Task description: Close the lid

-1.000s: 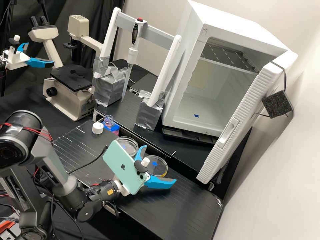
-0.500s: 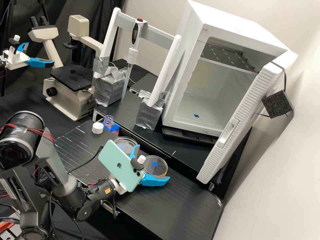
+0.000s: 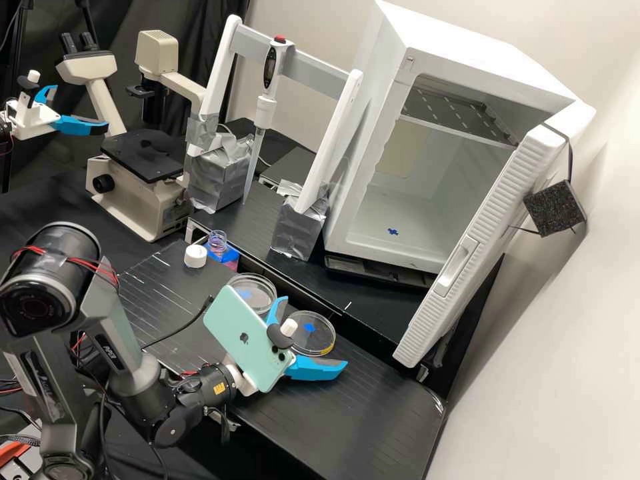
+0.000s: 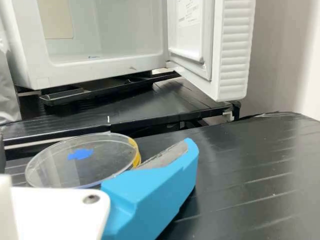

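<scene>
Just in front of the spread-open, empty end effector (image 3: 315,331) lies a clear round dish (image 4: 75,167).

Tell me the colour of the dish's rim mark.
The rim mark is yellow, clearest in the wrist view.

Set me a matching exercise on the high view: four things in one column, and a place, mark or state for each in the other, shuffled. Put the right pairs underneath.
Things
1. white cap
2. dish nearer the white cabinet
3. pipette
4. cabinet door

Places, marks, states
A. upright against a grey bar
B. swung open
C. beside a small clear bottle
D. yellow patch at the rim

Right pairs: 1-C, 2-D, 3-A, 4-B
</scene>
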